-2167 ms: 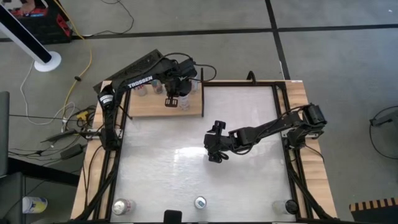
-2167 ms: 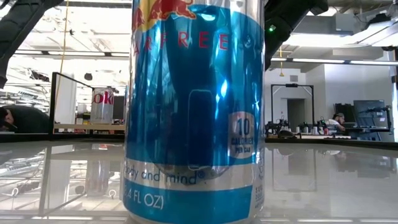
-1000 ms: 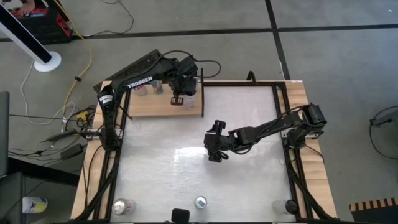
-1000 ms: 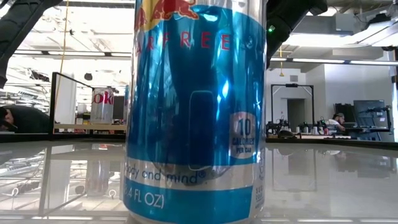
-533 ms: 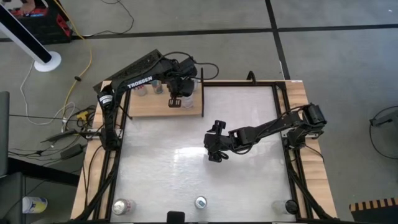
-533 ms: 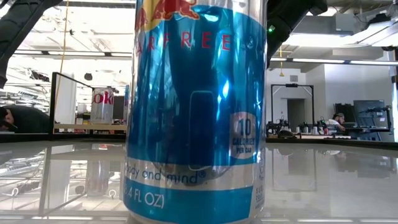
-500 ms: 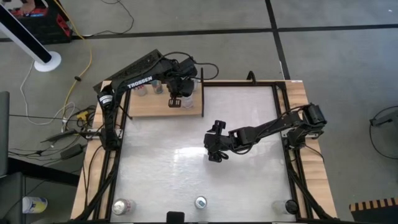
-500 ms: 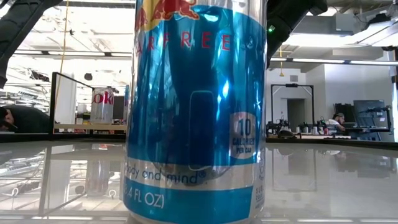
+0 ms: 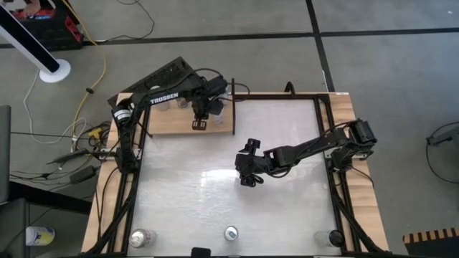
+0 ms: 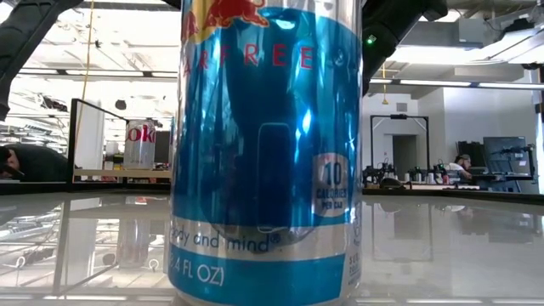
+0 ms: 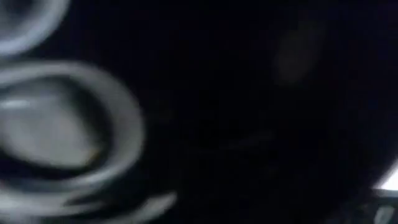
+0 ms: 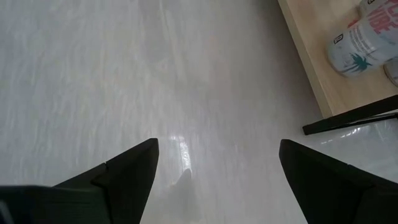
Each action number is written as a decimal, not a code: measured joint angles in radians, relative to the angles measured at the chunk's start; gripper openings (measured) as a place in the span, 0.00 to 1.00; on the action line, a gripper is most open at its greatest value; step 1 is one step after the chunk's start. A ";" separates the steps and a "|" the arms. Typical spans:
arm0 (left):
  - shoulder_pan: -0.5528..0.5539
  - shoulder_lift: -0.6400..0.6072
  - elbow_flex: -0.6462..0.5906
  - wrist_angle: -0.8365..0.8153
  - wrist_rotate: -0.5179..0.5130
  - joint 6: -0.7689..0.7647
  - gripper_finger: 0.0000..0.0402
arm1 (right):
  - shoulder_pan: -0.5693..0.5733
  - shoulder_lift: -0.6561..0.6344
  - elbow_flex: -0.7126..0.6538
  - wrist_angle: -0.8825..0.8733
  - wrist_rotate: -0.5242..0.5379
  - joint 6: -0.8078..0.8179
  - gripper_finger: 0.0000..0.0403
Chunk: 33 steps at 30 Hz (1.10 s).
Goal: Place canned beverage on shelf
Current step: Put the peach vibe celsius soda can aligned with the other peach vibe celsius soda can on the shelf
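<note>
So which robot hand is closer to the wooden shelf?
The left one. The left gripper, shut, is right over the shelf at the table's far left corner. The right gripper is open, out over the middle of the white table, away from it.

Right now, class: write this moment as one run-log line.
left gripper: shut, over shelf, nothing visibly held | right gripper: open, empty, above table middle | cans waiting at table's near edge
</note>
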 joint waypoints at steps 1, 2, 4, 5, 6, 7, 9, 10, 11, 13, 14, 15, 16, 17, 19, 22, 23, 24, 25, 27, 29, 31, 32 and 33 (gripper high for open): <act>0.000 0.000 0.000 0.014 0.015 0.000 0.00 | 0.000 0.000 0.000 0.000 0.000 0.000 0.89; 0.000 -0.001 0.000 0.021 0.023 0.001 0.00 | 0.000 0.000 0.000 0.000 0.000 0.000 0.89; 0.000 -0.004 -0.001 0.040 0.017 0.004 0.00 | 0.000 0.000 0.000 0.000 0.000 0.000 0.89; 0.000 -0.005 -0.001 0.050 0.017 0.007 0.00 | 0.000 0.000 0.000 -0.001 0.000 0.000 0.89; 0.000 -0.008 -0.001 0.053 0.017 0.009 0.00 | 0.000 0.000 0.000 -0.001 0.000 0.000 0.89; 0.000 -0.010 -0.001 0.052 0.016 0.009 0.00 | 0.000 0.000 0.000 -0.001 0.000 0.000 0.89; 0.000 -0.016 -0.001 0.062 0.018 0.010 0.00 | 0.000 0.000 0.000 -0.003 0.000 0.000 0.89; 0.001 -0.019 -0.001 0.065 0.018 0.013 0.00 | 0.000 0.000 0.000 -0.003 0.000 0.000 0.89; 0.002 -0.020 -0.001 0.065 0.018 0.016 0.00 | 0.000 0.000 0.000 -0.003 0.000 0.000 0.89; 0.002 -0.030 -0.001 0.069 0.019 0.020 0.00 | 0.000 0.000 0.000 -0.006 0.000 0.000 0.89; 0.002 -0.035 -0.001 0.072 0.019 0.020 0.00 | 0.000 0.000 0.000 -0.006 0.000 0.000 0.89; 0.002 -0.041 -0.001 0.072 0.019 0.021 0.00 | 0.000 0.000 0.000 -0.006 0.000 0.000 0.89; 0.002 -0.046 -0.001 0.072 0.019 0.021 0.00 | 0.000 0.000 0.000 -0.006 0.000 0.000 0.89; 0.002 -0.051 -0.001 0.075 0.021 0.020 0.00 | 0.000 0.000 0.000 -0.006 0.000 0.000 0.89; 0.002 -0.057 -0.001 0.088 0.027 0.021 0.00 | 0.000 0.000 0.000 -0.005 0.000 -0.001 0.89; 0.002 -0.058 -0.001 0.116 0.027 0.017 0.00 | -0.001 0.000 0.000 -0.001 0.000 -0.001 0.89; 0.002 -0.058 -0.001 0.121 0.027 0.016 0.00 | -0.001 0.000 0.000 -0.001 0.000 0.000 0.89; 0.002 -0.058 -0.001 0.125 0.027 0.017 0.00 | -0.001 0.000 0.000 -0.001 0.000 0.000 0.89; 0.002 -0.058 -0.001 0.127 0.026 0.021 0.00 | -0.001 0.000 0.000 -0.001 0.000 0.000 0.89; -0.003 -0.058 -0.001 0.133 0.017 0.024 0.00 | -0.001 0.000 0.000 -0.001 0.000 0.000 0.89; -0.004 -0.058 -0.001 0.140 0.017 0.024 0.00 | -0.001 0.000 0.000 -0.001 0.000 -0.001 0.89; -0.004 -0.058 -0.001 0.140 0.017 0.024 0.00 | -0.001 0.000 0.000 -0.001 0.000 -0.001 0.89; -0.004 -0.058 -0.001 0.141 0.017 0.024 0.00 | -0.001 0.000 0.000 -0.001 0.000 -0.003 0.89; -0.004 -0.058 -0.001 0.145 0.017 0.024 0.00 | -0.001 0.000 0.000 -0.001 0.000 -0.003 0.89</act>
